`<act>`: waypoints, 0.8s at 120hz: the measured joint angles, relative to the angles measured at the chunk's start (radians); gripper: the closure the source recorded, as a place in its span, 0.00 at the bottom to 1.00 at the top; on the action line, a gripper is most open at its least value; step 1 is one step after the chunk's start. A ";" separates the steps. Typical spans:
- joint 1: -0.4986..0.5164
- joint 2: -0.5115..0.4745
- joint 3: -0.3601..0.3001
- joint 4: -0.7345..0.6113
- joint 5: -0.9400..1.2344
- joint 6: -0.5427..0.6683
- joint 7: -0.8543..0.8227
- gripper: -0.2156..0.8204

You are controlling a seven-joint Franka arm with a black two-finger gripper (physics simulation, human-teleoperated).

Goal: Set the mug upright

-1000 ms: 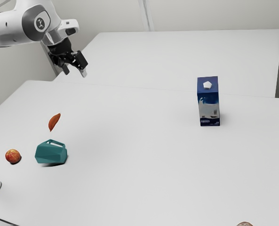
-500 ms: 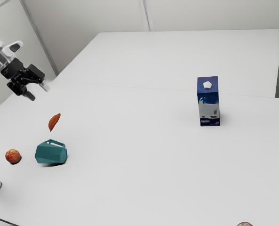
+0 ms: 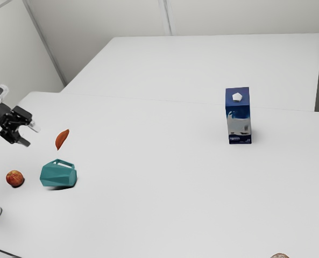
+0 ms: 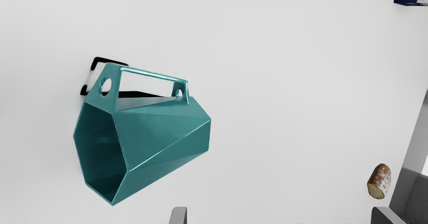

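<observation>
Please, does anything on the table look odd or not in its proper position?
Yes: the teal mug lies on its side, opening sideways instead of up, while the blue carton stands upright.

Mug [image 3: 58, 176] on table [image 3: 159, 183], apple [image 3: 15, 178] nearby

The teal mug [image 4: 164, 133] had smooth, faceted walls with a slight gloss, brightest along its handle and edges. The surface [image 3: 159, 204] looked smooth and matt, while the bread [image 4: 380, 180] showed a rough, flour-dusted crust and a porous cut face.
</observation>
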State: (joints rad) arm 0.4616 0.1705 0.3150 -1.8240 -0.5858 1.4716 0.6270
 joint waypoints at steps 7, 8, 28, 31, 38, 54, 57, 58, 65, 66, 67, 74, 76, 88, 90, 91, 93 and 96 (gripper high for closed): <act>0.023 0.019 0.000 -0.004 -0.006 -0.001 0.025 0.21; 0.026 0.022 0.000 -0.005 -0.008 -0.001 0.029 0.21; 0.071 0.086 -0.001 -0.034 -0.052 0.006 0.094 0.21; 0.077 0.089 -0.001 -0.051 -0.063 0.013 0.103 0.21; 0.084 0.092 -0.004 -0.076 -0.085 0.032 0.121 0.21; 0.090 0.090 -0.021 -0.145 -0.151 0.096 0.156 0.21; 0.091 0.090 -0.025 -0.152 -0.162 0.109 0.162 0.21; 0.091 0.090 -0.026 -0.155 -0.165 0.114 0.164 0.21; 0.091 0.090 -0.034 -0.166 -0.183 0.146 0.177 0.21; 0.091 0.091 -0.035 -0.167 -0.185 0.151 0.179 0.21; 0.091 0.091 -0.036 -0.168 -0.186 0.156 0.181 0.21; 0.092 0.093 -0.044 -0.174 -0.196 0.183 0.197 0.21; 0.092 0.094 -0.046 -0.179 -0.199 0.190 0.202 0.21; 0.092 0.099 -0.049 -0.207 -0.208 0.220 0.230 0.21; 0.092 0.100 -0.049 -0.211 -0.209 0.224 0.235 0.21; 0.092 0.101 -0.049 -0.212 -0.209 0.225 0.237 0.21; 0.092 0.102 -0.049 -0.216 -0.210 0.229 0.241 0.21; 0.092 0.103 -0.049 -0.220 -0.211 0.233 0.247 0.21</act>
State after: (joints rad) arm 0.5536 0.2733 0.2655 -2.0442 -0.7967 1.7048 0.8742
